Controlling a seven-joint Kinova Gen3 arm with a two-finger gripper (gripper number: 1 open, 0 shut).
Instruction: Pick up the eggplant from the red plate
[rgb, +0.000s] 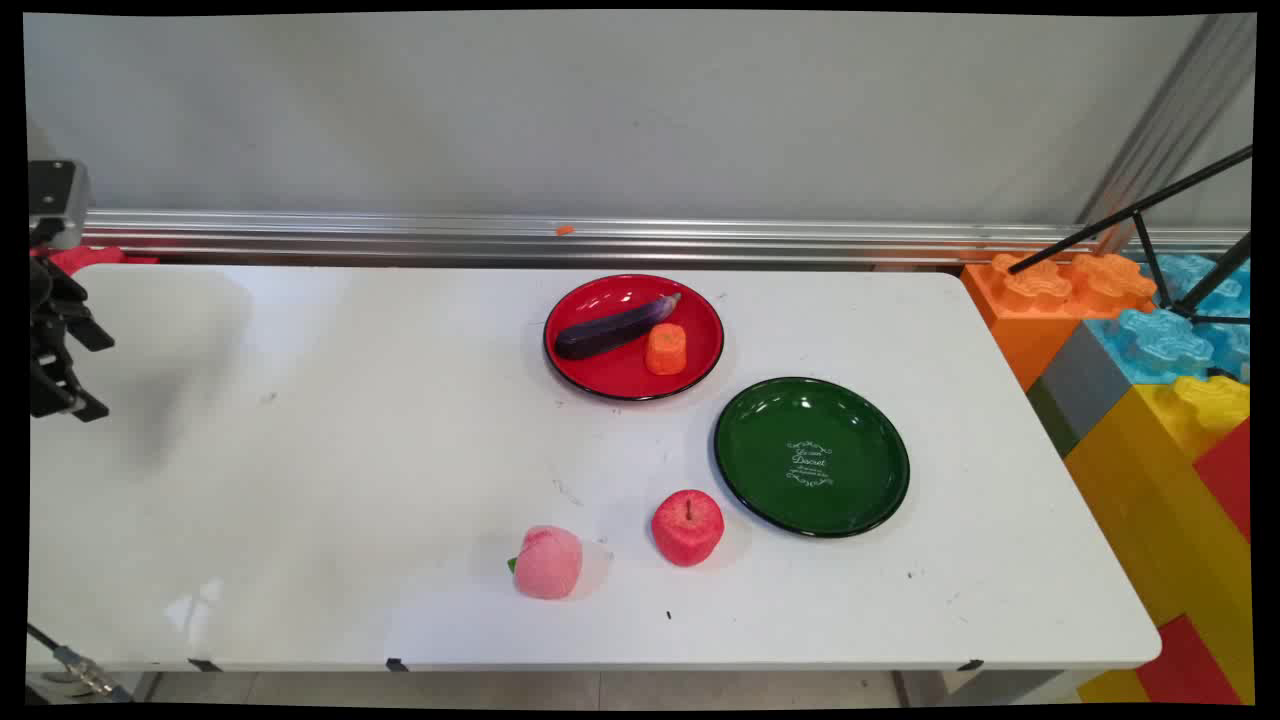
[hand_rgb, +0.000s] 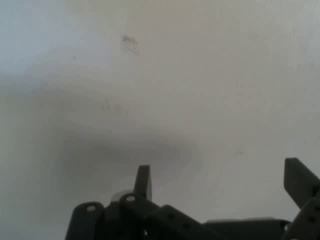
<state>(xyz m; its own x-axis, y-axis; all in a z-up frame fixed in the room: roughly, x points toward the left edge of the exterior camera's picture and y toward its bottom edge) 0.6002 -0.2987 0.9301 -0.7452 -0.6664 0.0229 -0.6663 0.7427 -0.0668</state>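
gripper (hand_rgb: 220, 182) spread wide, over bare table (hand_rgb: 200, 75)

Gripper (rgb: 62, 350) cut by left edge.

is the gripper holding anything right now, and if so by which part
Nothing is held. The gripper is open over bare white table, its fingers apart with nothing between them.

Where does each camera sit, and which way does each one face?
Main view: fixed above the table's near side, facing the wall; shows red plate, green plate, and the claw at the left edge.
Hand view: on the hand, facing bare table; the open claw rises from below.
Shared: claw and white tabletop.
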